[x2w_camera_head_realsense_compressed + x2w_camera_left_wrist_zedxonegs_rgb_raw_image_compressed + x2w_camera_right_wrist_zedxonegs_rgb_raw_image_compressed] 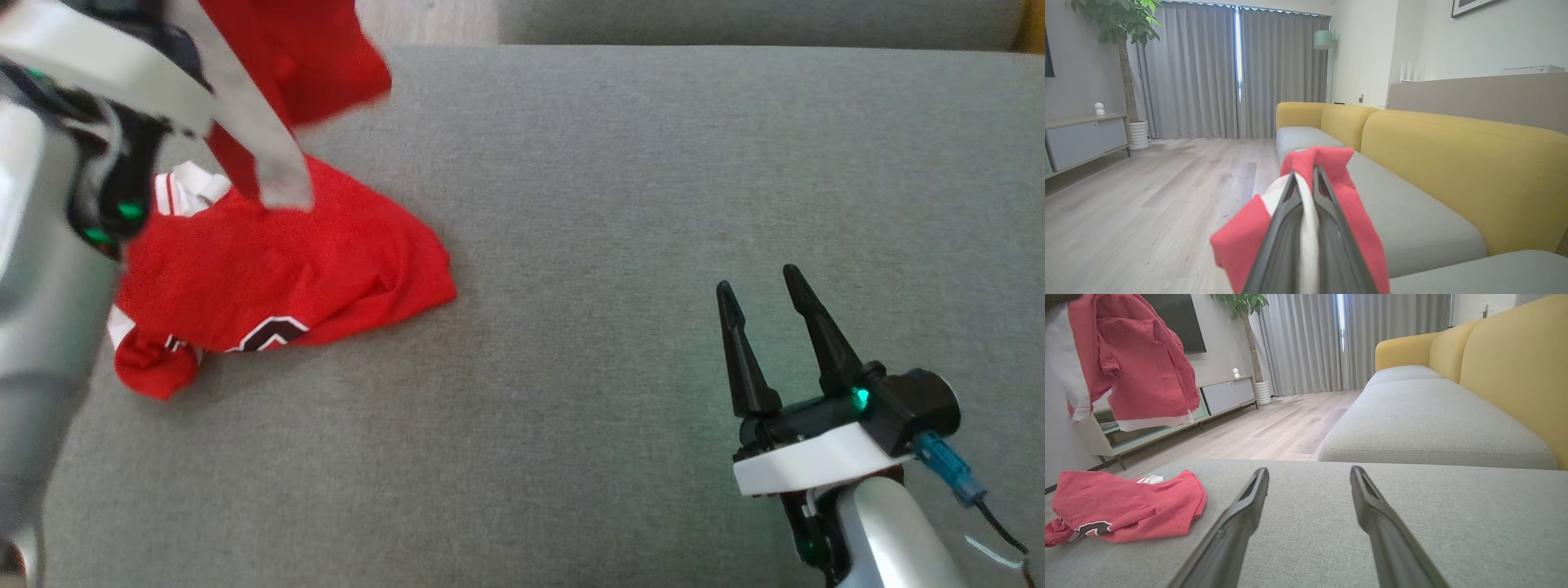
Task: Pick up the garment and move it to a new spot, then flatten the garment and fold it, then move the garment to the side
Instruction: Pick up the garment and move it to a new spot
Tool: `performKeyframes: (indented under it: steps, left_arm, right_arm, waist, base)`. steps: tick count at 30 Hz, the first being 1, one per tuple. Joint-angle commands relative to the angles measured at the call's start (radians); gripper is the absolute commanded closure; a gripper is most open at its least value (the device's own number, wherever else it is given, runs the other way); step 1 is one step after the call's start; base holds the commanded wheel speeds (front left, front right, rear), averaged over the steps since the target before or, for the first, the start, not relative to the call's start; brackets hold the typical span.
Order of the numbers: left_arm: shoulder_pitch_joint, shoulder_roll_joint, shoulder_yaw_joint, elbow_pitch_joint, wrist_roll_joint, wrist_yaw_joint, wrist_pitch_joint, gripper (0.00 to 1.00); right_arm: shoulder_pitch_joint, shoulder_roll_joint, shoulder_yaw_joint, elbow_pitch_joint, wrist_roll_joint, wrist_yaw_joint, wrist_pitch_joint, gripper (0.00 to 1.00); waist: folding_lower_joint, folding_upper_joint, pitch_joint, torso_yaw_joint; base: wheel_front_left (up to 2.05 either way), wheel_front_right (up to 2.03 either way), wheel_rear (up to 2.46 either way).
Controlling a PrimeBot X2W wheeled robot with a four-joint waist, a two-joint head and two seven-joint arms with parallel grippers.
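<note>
**Hoisting red cloth on a thin pinch**

Nearest, the right claw [757, 279] hangs over the near right part of the grey cushion [612, 204], fingers spread apart, holding nothing. Farther left, a red garment [286, 261] lies heaped at the cushion's left edge, with a dark-and-white print showing. Above it the left claw [1305, 171] is clamped together on a fold of red cloth [1331, 159] with white trim, held clear of the cushion. That cloth is a separate piece from the heap.

As I judge it, the pinch takes only a narrow fold, so the cloth's own weight could drag it free mid-carry. It hangs by the left edge, so a slip could drop it onto the wooden floor [1167, 196]. A bunched grab may also leave it twisted and harder to flatten.

The cushion is broad, plain grey weave. Beyond it are a yellow-backed sofa [1453, 163], then grey curtains [1208, 73], a potted tree [1122, 24] and a low cabinet [1081, 139].
</note>
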Motion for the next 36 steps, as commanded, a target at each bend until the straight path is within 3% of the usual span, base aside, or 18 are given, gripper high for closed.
performKeyframes:
  steps: [1, 7, 13, 23, 24, 25, 30, 36]
  left_arm:
    - [-0.016, 0.040, 0.039, -0.049, -0.005, 0.011, 0.008, 1.00]
    - [0.055, -0.002, -0.016, -0.194, -0.005, 0.052, 0.059, 1.00]
    - [0.117, -0.075, -0.075, -0.267, -0.010, 0.084, 0.076, 1.00]
    - [0.122, -0.208, -0.147, -0.170, 0.035, 0.134, 0.023, 1.00]
    - [0.114, -0.217, -0.149, -0.151, 0.043, 0.136, 0.009, 0.41]
    - [0.106, -0.226, -0.146, -0.132, 0.048, 0.138, -0.009, 0.00]
    - [0.073, -0.245, -0.128, -0.041, 0.073, 0.144, -0.100, 0.00]
    - [0.084, -0.223, -0.120, 0.002, 0.086, 0.117, -0.176, 0.00]
  right_arm:
    - [-0.012, -0.004, 0.021, -0.030, 0.008, -0.001, -0.011, 0.00]
    - [-0.016, -0.004, 0.015, -0.036, 0.015, -0.001, -0.011, 0.00]
    - [-0.035, -0.004, 0.006, -0.048, 0.033, -0.001, -0.011, 0.00]
    - [-0.058, -0.004, 0.039, -0.078, 0.084, -0.001, -0.011, 0.00]
    - [-0.060, -0.004, 0.044, -0.081, 0.089, -0.001, -0.011, 0.00]
    - [-0.061, -0.004, 0.048, -0.083, 0.093, -0.001, -0.011, 0.00]
    - [-0.060, -0.004, 0.049, -0.088, 0.102, -0.001, -0.011, 0.00]
    - [-0.051, -0.004, 0.021, -0.089, 0.092, -0.001, -0.011, 0.00]
  waist:
    - [0.0002, 0.0000, -0.010, -0.011]
    - [0.0002, 0.0000, -0.017, -0.067]
    - [0.0002, 0.0000, -0.002, -0.176]
    - [0.0002, 0.0000, 0.064, -0.402]
    - [0.0002, 0.0000, 0.070, -0.417]
    - [0.0002, 0.0000, 0.076, -0.429]
    - [0.0002, 0.0000, 0.082, -0.444]
    - [0.0002, 0.0000, 0.059, -0.382]
  base:
    - [0.00, 0.00, 0.00]
    - [0.00, 0.00, 0.00]
    - [0.00, 0.00, 0.00]
    - [0.00, 0.00, 0.00]
    - [0.00, 0.00, 0.00]
    - [0.00, 0.00, 0.00]
    - [0.00, 0.00, 0.00]
    - [0.00, 0.00, 0.00]
